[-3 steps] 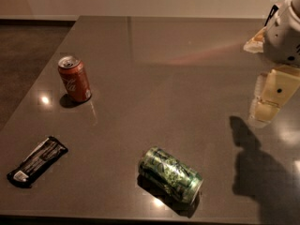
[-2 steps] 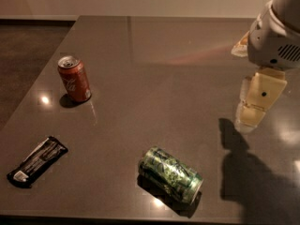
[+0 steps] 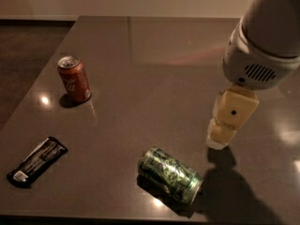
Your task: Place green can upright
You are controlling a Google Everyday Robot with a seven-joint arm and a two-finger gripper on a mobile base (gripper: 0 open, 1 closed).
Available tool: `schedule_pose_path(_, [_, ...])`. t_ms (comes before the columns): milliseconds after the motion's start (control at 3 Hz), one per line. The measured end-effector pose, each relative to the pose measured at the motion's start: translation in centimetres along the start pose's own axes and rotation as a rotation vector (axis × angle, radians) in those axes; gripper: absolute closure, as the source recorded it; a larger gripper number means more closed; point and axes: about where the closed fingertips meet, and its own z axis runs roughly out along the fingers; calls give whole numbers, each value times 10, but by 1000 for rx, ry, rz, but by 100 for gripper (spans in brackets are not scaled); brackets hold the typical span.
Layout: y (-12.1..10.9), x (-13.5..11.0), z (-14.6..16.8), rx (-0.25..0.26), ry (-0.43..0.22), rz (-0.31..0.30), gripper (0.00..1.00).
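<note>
The green can [image 3: 169, 174] lies on its side near the front edge of the dark table [image 3: 154, 78], its silver end pointing right and forward. My gripper [image 3: 219, 142] hangs from the white arm at the right, above the table and just up and right of the can, apart from it.
A red cola can [image 3: 74, 78] stands upright at the left. A black snack packet [image 3: 37, 160] lies flat at the front left, near the table's left edge. The floor shows beyond the left edge.
My arm and gripper have moved left and forward, closer to the green can. The cans and the packet have not moved.
</note>
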Motion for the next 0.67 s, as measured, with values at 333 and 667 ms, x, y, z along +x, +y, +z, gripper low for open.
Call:
schedule_pose_path(333, [18, -5, 4, 1, -5, 70, 0])
schedule_pose_path(667, [34, -12, 8, -37, -33, 104, 0])
